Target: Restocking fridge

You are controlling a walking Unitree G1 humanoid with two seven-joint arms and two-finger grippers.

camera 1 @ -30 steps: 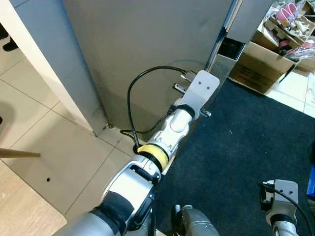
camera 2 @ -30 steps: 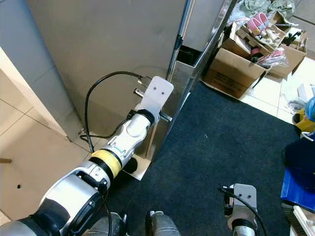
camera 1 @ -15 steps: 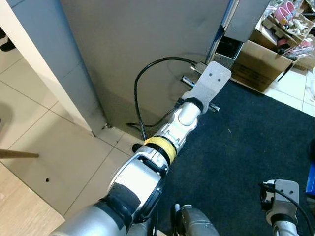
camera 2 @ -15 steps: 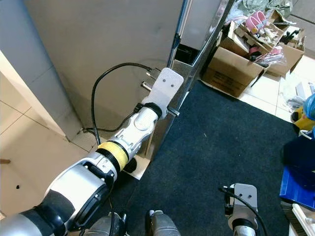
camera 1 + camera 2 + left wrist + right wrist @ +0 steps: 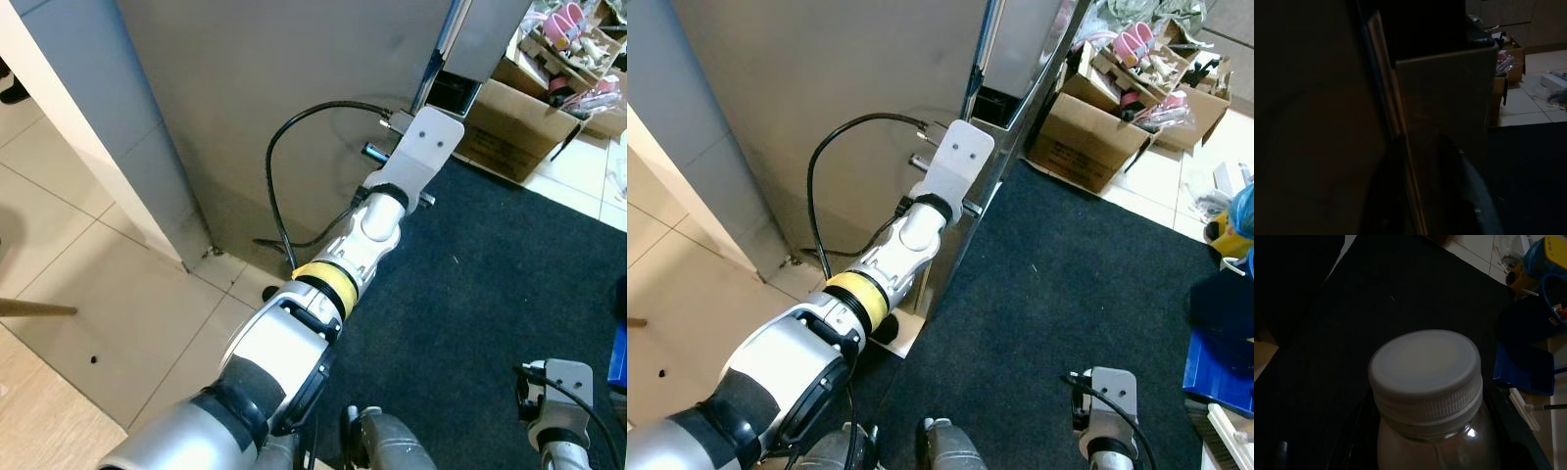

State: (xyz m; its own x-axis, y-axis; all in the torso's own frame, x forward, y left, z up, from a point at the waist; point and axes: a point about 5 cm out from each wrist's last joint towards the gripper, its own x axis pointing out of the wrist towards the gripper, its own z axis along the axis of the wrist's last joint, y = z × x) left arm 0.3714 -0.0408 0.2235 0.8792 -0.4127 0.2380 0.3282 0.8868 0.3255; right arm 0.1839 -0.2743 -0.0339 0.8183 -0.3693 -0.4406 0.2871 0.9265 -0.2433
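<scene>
— What is the right gripper [image 5: 1425,450] carrying?

— A clear bottle with a white ribbed screw cap [image 5: 1426,377]. The contents look pale, milky white, and a small glint shows on the shoulder just under the cap. The black fingers [image 5: 1359,431] sit on either side of its body, clamped on it.

— Which way does it point?

— The right wrist camera looks onto the cap's flat top, so the bottle's long axis runs upright, cap towards the camera. It hangs low at the robot's right over the dark blue carpet [image 5: 1068,284].

— And the fridge?

— The tall grey fridge door [image 5: 294,88] stands ahead on the left, its long metal handle [image 5: 982,54] running up the right-hand edge. The left arm reaches out to that edge. In the dim left wrist view the left gripper [image 5: 1425,161] has one finger [image 5: 1469,191] on each side of the door's edge; whether they press on it I cannot tell.

— Anything else nearby?

— An open cardboard box of oddments [image 5: 1112,108] on the tiled floor beyond the carpet.
</scene>
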